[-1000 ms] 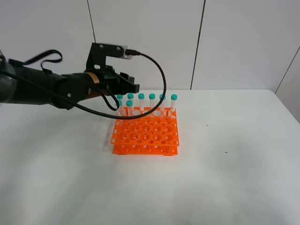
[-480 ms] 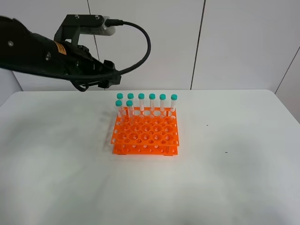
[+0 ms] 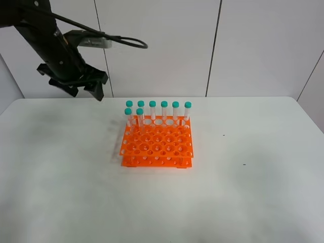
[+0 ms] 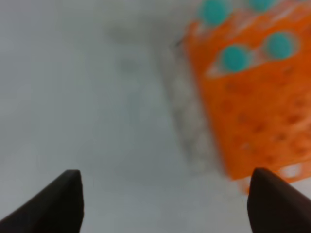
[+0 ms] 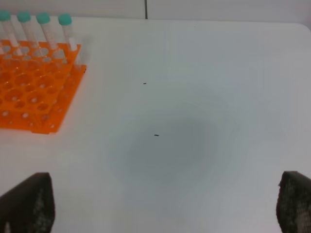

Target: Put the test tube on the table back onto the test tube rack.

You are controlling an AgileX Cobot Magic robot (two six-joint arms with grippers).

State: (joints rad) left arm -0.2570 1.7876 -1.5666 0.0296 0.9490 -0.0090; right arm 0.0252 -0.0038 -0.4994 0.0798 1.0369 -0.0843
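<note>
Eight teal-capped tubes are standing in the test tube rack [image 3: 157, 141] in the exterior high view, six along its far row and two just in front at the left end; the rack is sitting near the middle of the tabletop [image 3: 243, 192], a little toward the far edge. No tube is lying loose on the white surface, so the test tube [image 3: 139, 118] appears to be already seated. The left gripper [image 3: 85, 89] is hanging high near the far left corner, jaws spread wide and holding nothing.

Left wrist view, blurred: both dark jaw tips are showing far apart with only tabletop between them, the rack's orange corner and four teal caps beyond.

Right wrist view: the right gripper [image 5: 165, 206] is hovering over bare tabletop toward the right edge, jaws wide apart and empty, the rack well off to one side.

Judging from this, the sensible thing is clearing the left arm up and away from the caps without brushing them
</note>
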